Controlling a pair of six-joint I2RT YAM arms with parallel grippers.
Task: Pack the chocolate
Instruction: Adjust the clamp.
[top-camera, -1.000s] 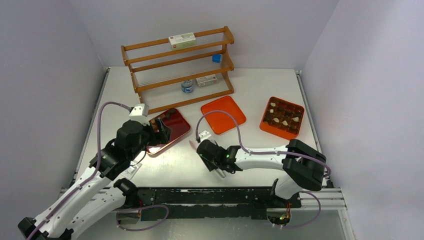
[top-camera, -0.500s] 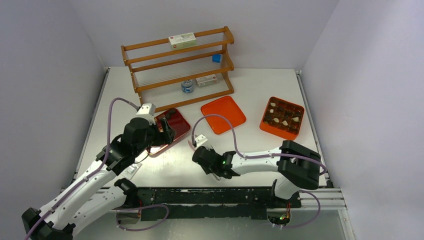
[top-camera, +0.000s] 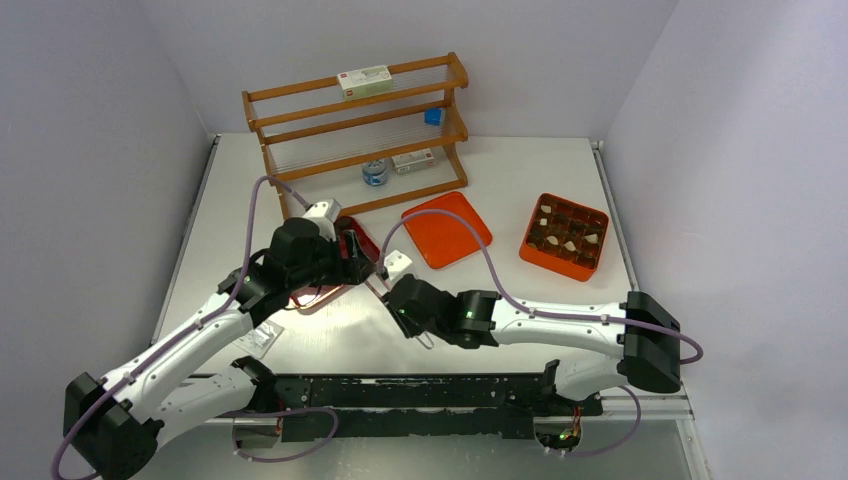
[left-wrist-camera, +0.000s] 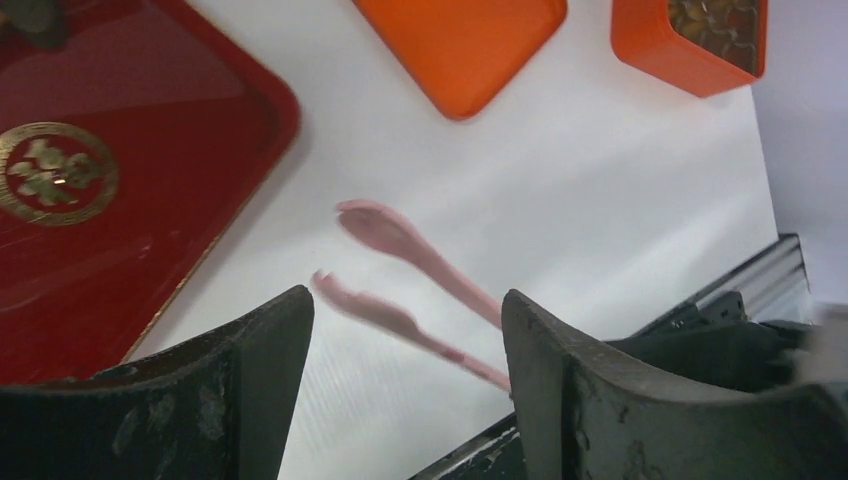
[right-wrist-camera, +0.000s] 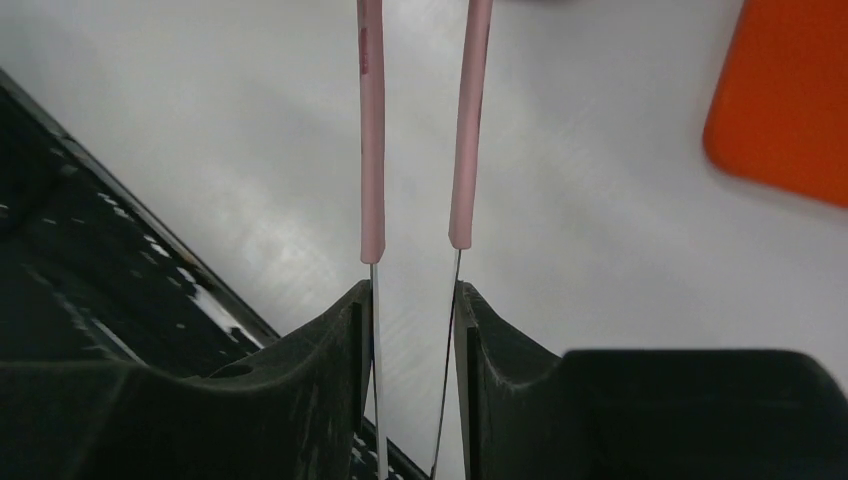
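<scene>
I am looking down on a white table (top-camera: 520, 170) walled in pale grey, with a wooden rack (top-camera: 355, 130) at the back. The chocolate (top-camera: 570, 246) is sitting in the cells of the orange box (top-camera: 555, 265) at far right, well apart from both arms, with a flat orange lid (top-camera: 447, 229) beside it. My right gripper (right-wrist-camera: 412, 300) is clamping the pink tongs (right-wrist-camera: 372, 150) by their bare metal end. My left gripper (left-wrist-camera: 400, 320) is hanging wide and empty beside the red tray (left-wrist-camera: 100, 220). I judge I am carrying the tongs toward my left gripper, to hand them over. Next I am needing my left gripper to close on the tongs, then my right to let go.
</scene>
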